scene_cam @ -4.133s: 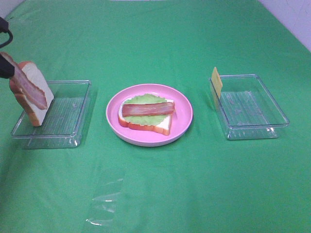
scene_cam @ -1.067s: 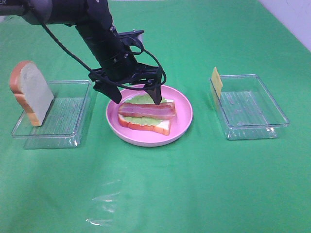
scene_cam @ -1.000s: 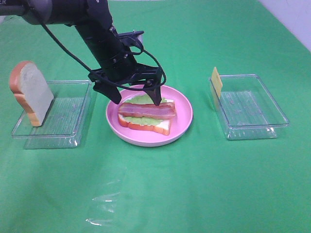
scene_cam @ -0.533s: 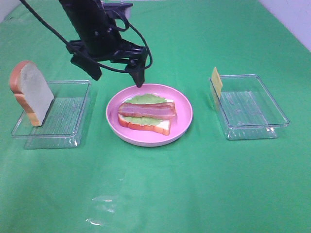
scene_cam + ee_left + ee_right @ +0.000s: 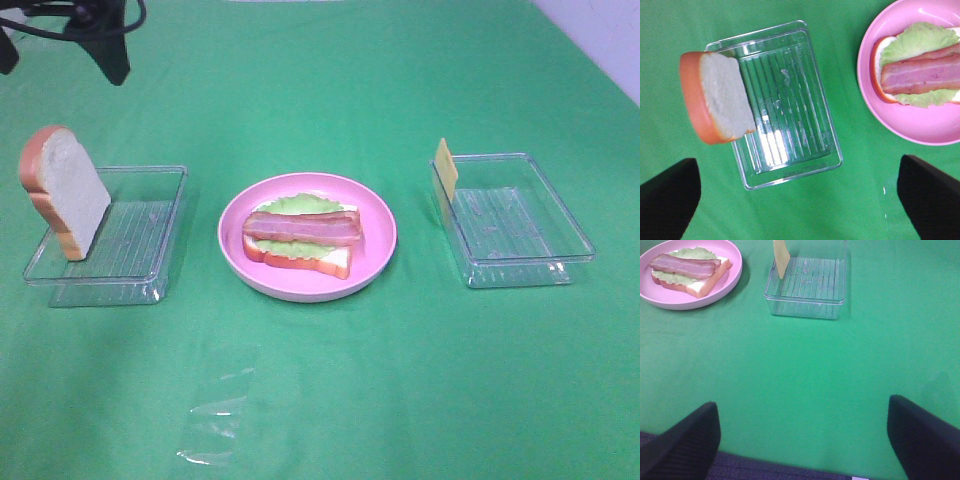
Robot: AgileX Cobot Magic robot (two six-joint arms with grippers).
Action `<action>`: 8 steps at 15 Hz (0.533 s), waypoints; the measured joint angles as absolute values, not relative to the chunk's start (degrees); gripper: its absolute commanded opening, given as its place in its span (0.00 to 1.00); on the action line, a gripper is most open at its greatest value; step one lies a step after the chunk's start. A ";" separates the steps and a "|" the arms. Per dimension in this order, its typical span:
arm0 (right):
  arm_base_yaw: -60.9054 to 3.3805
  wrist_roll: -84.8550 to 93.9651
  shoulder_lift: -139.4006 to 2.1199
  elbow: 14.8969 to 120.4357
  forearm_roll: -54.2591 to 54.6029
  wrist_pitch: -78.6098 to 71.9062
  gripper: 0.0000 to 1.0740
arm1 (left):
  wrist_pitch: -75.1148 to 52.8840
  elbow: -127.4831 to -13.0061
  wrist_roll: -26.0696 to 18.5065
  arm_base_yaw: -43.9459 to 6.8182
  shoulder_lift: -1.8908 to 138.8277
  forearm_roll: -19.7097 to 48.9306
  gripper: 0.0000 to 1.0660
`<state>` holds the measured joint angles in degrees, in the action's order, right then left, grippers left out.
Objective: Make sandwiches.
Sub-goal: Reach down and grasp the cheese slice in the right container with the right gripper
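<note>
Exterior, surface: green cloth (image 5: 420,380) fills the frame; pale wall (image 5: 605,35) in the upper right corner; open cloth across the lower half.
Exterior, task things: sandwich stack (image 5: 300,238) on pink plate (image 5: 378,215), centre; bread slice (image 5: 65,190) leans in left tray (image 5: 150,255); cheese square (image 5: 446,168) upright at right tray (image 5: 530,262) rim.
Exterior, left gripper (image 5: 62,72): upper left corner, spread, empty.
Left wrist: fingers wide apart, holding nothing; tray and plate beyond them.
Right wrist: right gripper (image 5: 801,440) spread, holding nothing; open cloth between it and the tray.
</note>
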<state>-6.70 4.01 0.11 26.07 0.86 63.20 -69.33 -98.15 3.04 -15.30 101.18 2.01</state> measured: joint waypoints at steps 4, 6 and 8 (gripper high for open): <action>-6.70 4.01 0.11 26.07 0.86 63.20 0.81 | -69.50 -89.61 1.32 -10.54 91.10 2.01 0.95; -6.70 4.01 0.11 26.07 0.86 63.20 0.81 | -69.50 -84.68 0.46 -8.59 87.15 2.01 0.95; -6.70 4.01 0.11 26.07 0.86 63.20 0.81 | -69.50 -74.71 0.34 -5.04 78.67 2.01 0.95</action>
